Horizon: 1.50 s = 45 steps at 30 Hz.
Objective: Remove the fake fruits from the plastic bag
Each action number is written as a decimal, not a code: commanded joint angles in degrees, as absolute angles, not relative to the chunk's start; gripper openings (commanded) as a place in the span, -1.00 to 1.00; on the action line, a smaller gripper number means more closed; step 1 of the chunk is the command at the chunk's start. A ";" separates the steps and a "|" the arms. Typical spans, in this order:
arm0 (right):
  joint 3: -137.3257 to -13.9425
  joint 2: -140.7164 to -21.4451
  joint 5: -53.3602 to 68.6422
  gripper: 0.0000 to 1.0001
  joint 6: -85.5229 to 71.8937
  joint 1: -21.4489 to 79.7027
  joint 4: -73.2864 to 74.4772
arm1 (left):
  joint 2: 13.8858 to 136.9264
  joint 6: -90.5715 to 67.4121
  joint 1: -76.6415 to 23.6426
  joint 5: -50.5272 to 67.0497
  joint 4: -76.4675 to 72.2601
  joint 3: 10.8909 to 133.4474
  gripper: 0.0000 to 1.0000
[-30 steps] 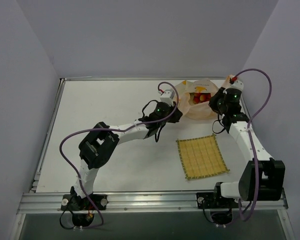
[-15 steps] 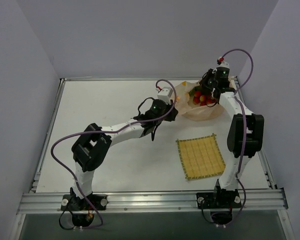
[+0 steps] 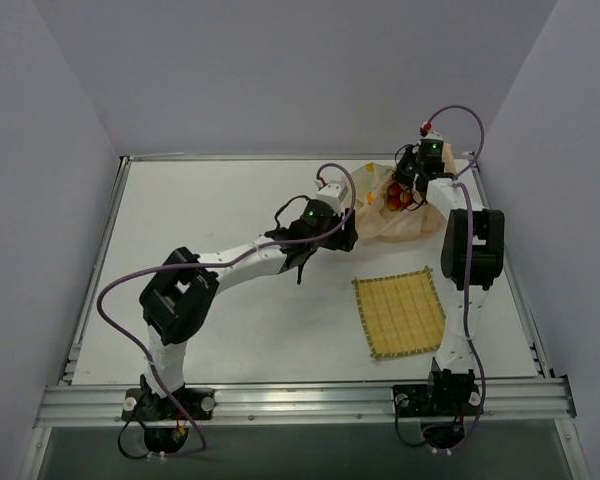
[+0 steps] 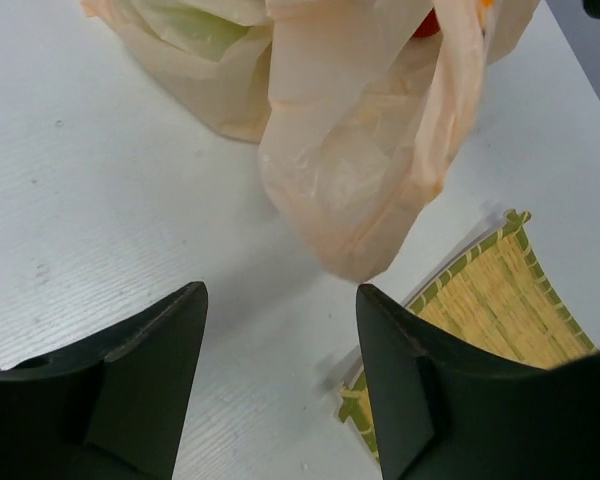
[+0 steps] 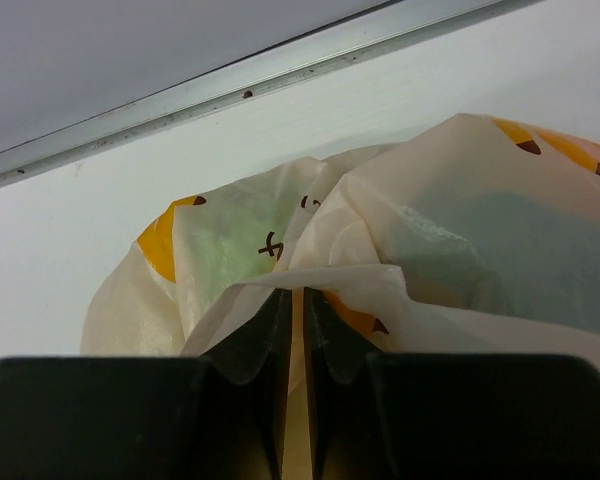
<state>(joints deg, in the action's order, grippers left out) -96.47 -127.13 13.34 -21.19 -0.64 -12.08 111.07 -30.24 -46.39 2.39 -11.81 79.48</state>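
Right tool (image 5: 295, 305) has shifted leftward, now pinching the plastic bag (image 5: 460, 230).

Two slim robot arms: the left arm (image 3: 245, 262) and the right arm (image 3: 458, 320) pair white link shells with chunky black joint housings. A purple cable (image 3: 100, 305) trails along each, the right one tipped by a small red connector (image 3: 423, 128). A green light (image 3: 309, 212) glows at each wrist. The left gripper (image 4: 280, 295) has broad, matte black fingers (image 4: 130, 390); the right gripper (image 5: 295, 300) has the same black ones
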 commanded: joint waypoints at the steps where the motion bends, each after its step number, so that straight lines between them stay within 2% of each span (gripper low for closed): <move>1: -96.51 -123.66 13.45 -0.87 -18.72 -0.35 -13.01 | 101.96 -26.02 -46.76 -1.04 -5.04 86.83 0.18; 6: -94.05 -121.47 15.46 -0.86 -18.63 -0.35 -13.97 | 101.42 -24.70 -51.75 -2.72 -0.09 94.20 0.09; 10: -92.82 -120.50 17.40 -0.86 -19.33 -0.44 -14.68 | 105.11 -24.17 -55.89 -2.11 5.18 100.79 -0.10; 13: -91.23 -119.36 19.51 -0.86 -20.39 -1.05 -15.91 | 108.54 -23.91 -57.56 -2.37 6.15 105.01 -0.16; 18: -88.25 -117.42 24.42 -0.86 -24.16 -3.77 -19.50 | 117.14 -22.77 -56.60 -4.73 8.43 113.10 -0.35; 20: -87.02 -116.55 26.71 -0.86 -25.48 -5.00 -20.47 | 121.52 -21.10 -55.82 -10.44 9.57 118.54 -0.41; 26: -80.43 -114.44 31.81 -0.86 -31.20 -8.17 -27.86 | 133.91 -18.48 -52.21 -13.00 11.33 131.37 -0.43; 30: -79.10 -113.29 31.82 -0.86 -30.94 -8.26 -27.86 | 144.64 -13.19 -51.24 -14.32 18.08 151.28 -0.24; 33: -77.17 -111.63 31.38 -0.86 -31.11 -8.26 -28.04 | 150.63 -8.36 -50.89 -18.35 18.99 158.36 -0.11; 38: -72.43 -107.33 28.66 -0.86 -31.20 -8.26 -28.83 | 151.61 -0.89 -49.66 -22.06 12.75 154.34 0.23; 43: -66.19 -102.31 21.91 -0.80 -29.98 -8.26 -27.25 | 154.42 1.58 -47.55 -20.48 13.18 156.01 0.36; 45: -64.43 -99.41 19.26 -0.71 -29.01 -8.26 -25.07 | 154.69 0.71 -46.41 -19.69 13.45 155.31 0.41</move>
